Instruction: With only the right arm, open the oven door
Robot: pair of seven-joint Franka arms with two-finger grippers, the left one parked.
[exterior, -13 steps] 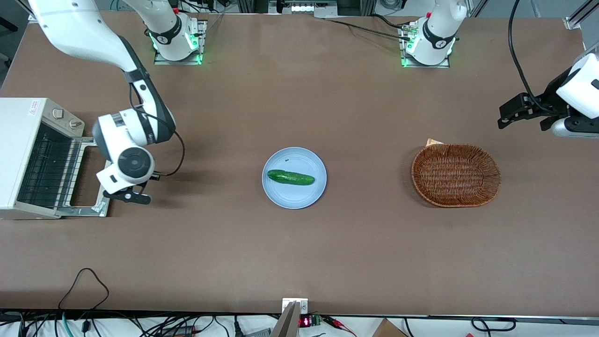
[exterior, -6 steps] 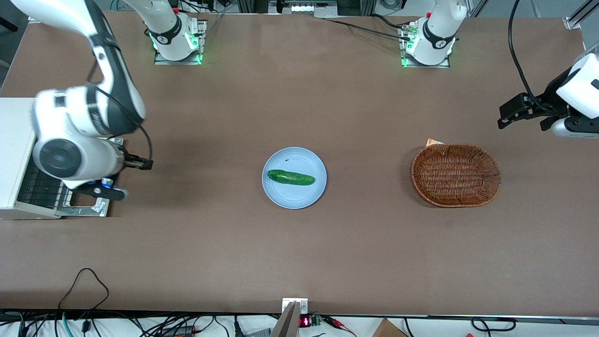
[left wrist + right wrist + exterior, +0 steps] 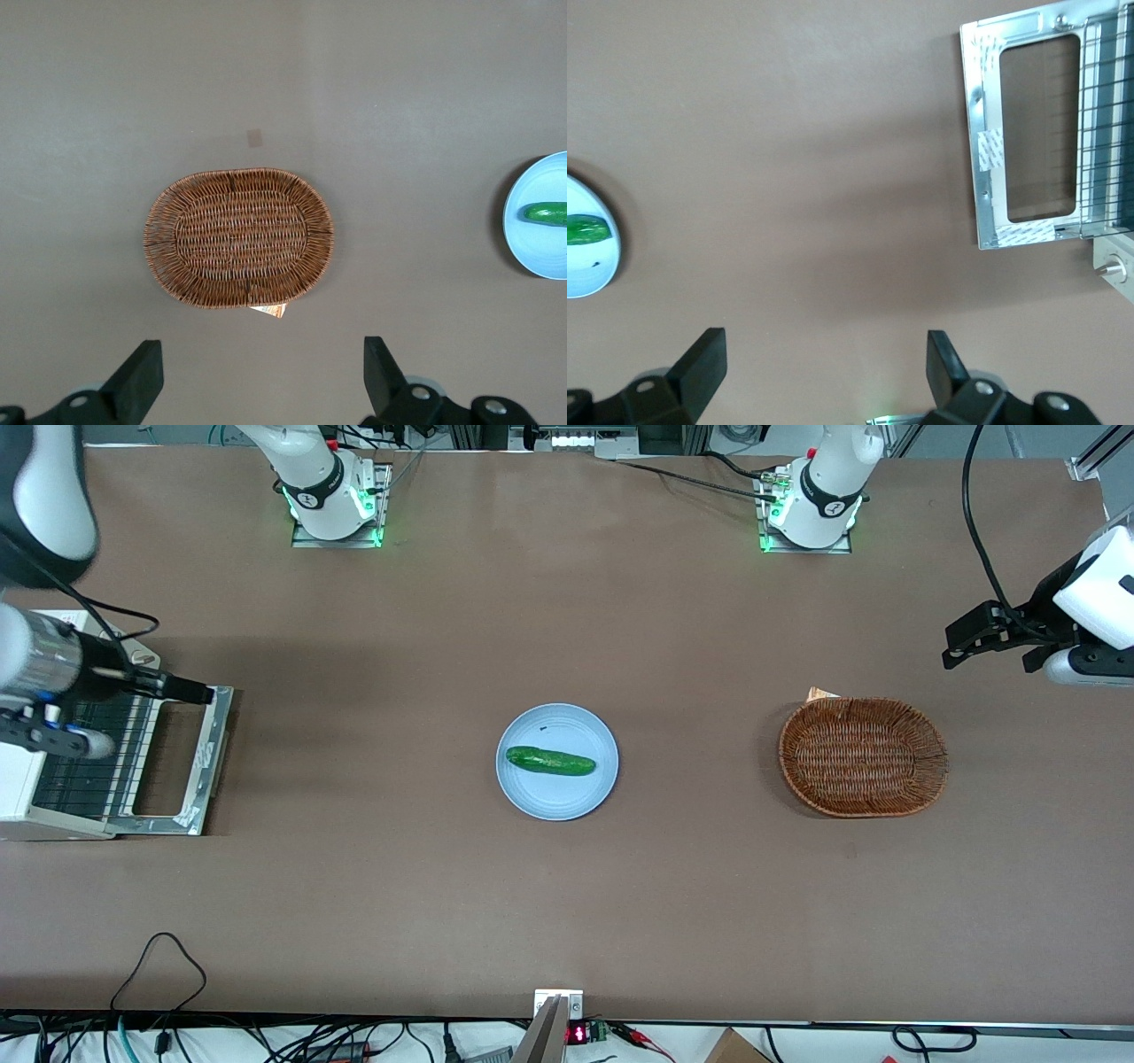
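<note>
The oven door (image 3: 213, 746), a silver frame round a window, lies swung down flat on the table in front of the cream-white toaster oven (image 3: 12, 784), whose wire rack shows inside. The same door frame (image 3: 982, 150) appears in the right wrist view. The right arm (image 3: 40, 662) hangs high above the oven, close to the front camera. Its gripper (image 3: 133, 713) (image 3: 824, 347) is open with nothing between the black fingers (image 3: 700, 359) and is well clear of the door, touching nothing.
A blue plate (image 3: 592, 790) with a cucumber (image 3: 550, 761) sits mid-table. A wicker basket (image 3: 862, 756) with a paper scrap at its rim lies toward the parked arm's end. The arm bases (image 3: 330, 496) stand farthest from the front camera.
The right arm has risen and swung from beside the door's handle edge to high over the oven. The door stays flat open.
</note>
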